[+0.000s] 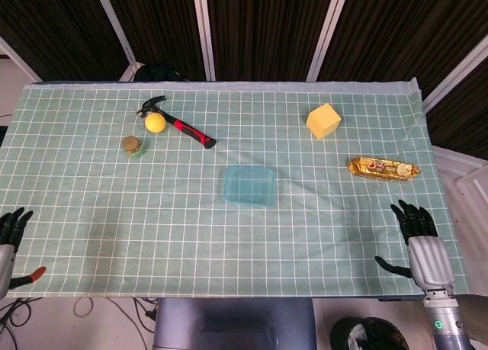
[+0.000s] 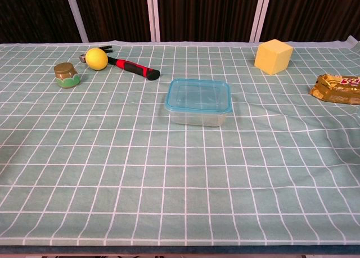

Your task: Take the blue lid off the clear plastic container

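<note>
The clear plastic container sits near the middle of the green checked table, its blue lid still on. The left robot hand rests at the near left corner, the right robot hand at the near right corner, both spread and holding nothing.

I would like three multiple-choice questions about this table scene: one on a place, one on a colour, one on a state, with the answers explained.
1. What lies touching the hammer?
A. yellow ball
B. snack bar
C. yellow block

2. What colour is the container lid?
A. red
B. blue
C. yellow

3. How is the lid now?
A. off, beside it
B. held by a robot hand
C. on the container

Answers: 1 A, the yellow ball rests against its head. 2 B, the rim is blue. 3 C, it sits closed; the left robot hand and right robot hand stay at the table edge.
</note>
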You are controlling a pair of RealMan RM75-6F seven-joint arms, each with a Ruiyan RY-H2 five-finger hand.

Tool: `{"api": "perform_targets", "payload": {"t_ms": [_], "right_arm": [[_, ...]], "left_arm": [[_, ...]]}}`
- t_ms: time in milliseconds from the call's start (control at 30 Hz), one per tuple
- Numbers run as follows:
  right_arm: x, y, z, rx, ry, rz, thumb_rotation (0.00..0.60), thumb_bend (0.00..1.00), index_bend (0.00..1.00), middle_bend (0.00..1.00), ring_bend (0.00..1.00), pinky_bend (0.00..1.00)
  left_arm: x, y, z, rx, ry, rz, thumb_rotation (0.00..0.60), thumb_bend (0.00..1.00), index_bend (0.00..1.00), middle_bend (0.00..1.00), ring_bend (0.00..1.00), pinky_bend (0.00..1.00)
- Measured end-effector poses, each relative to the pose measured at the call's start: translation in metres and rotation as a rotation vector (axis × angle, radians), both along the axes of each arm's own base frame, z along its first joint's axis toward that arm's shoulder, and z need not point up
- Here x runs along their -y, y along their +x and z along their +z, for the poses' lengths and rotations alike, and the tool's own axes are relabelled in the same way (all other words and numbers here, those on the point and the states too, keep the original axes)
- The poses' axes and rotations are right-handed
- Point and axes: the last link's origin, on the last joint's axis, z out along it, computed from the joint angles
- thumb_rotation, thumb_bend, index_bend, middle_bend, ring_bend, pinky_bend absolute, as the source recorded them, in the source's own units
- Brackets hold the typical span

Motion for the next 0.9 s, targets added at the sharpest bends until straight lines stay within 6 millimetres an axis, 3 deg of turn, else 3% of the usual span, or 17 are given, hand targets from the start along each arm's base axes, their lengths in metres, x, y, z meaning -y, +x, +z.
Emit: {"api": "perform_targets", "payload": {"t_ms": [667, 900], "right_arm": [[-0.001, 0.000, -0.002, 0.001, 0.021, -0.018, 0.600, 0.22, 0.00, 0.00, 0.00, 0.00], [0.002, -0.003, 0.000, 0.002, -0.018, -0.045, 0.600, 0.22, 0.00, 0.00, 0.00, 0.00]], "left_arm": [[0.001, 0.004, -0.003, -0.005, -0.023, 0.005, 0.600, 0.00, 0.00, 0.00, 0.00, 0.00], [-0.009, 0.012, -0.005, -0.002, -0.010, 0.009, 0.600, 0.00, 0.00, 0.00, 0.00, 0.00]]}}
